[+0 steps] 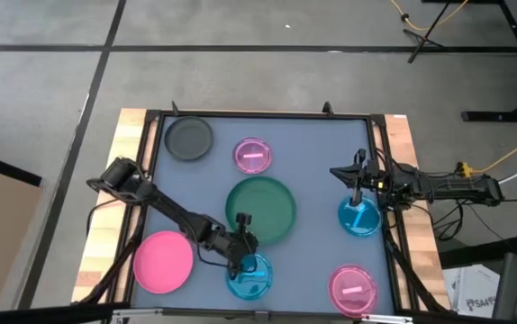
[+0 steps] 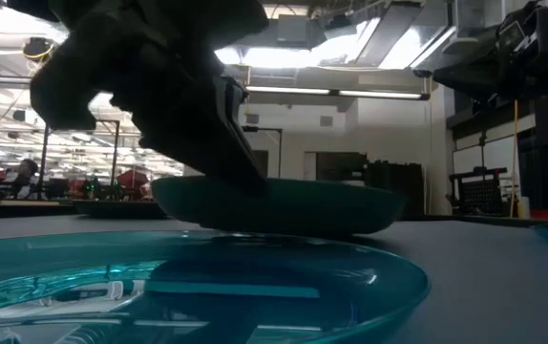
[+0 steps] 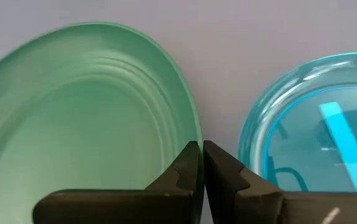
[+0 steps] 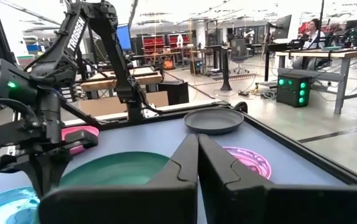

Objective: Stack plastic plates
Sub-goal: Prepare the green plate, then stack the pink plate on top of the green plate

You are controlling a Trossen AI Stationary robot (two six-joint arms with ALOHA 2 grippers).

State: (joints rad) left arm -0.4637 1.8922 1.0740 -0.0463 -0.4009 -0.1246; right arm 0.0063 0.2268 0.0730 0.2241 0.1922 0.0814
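From above, we see the plates spread singly over the table (image 1: 317,135), none stacked: the grey plate (image 1: 188,139) at the far left corner, a magenta plate (image 1: 252,155) just right of it, the green plate (image 1: 260,210) in the middle, the pink plate (image 1: 162,262) near left, a blue plate (image 1: 250,277) at the near edge, another blue plate (image 1: 359,218) on the right, and a second magenta plate (image 1: 352,288) near right. The left gripper (image 1: 240,250) sits between the green plate and the near blue one. The right gripper (image 1: 358,184) hangs just beyond the right blue plate.

At table height, the blue plate (image 2: 188,287) fills the foreground, the green plate (image 2: 284,205) lies behind it, and a dark gripper (image 2: 159,86), probably the left, looms over both.

Through the left wrist, its fingers (image 3: 185,171) stand nearly pressed together with a thin slit between them, holding the rim of the green plate (image 3: 73,118), the blue plate (image 3: 315,130) on the other side.

Through the right wrist, that arm's fingers (image 4: 185,162) are pressed together, empty, above the table
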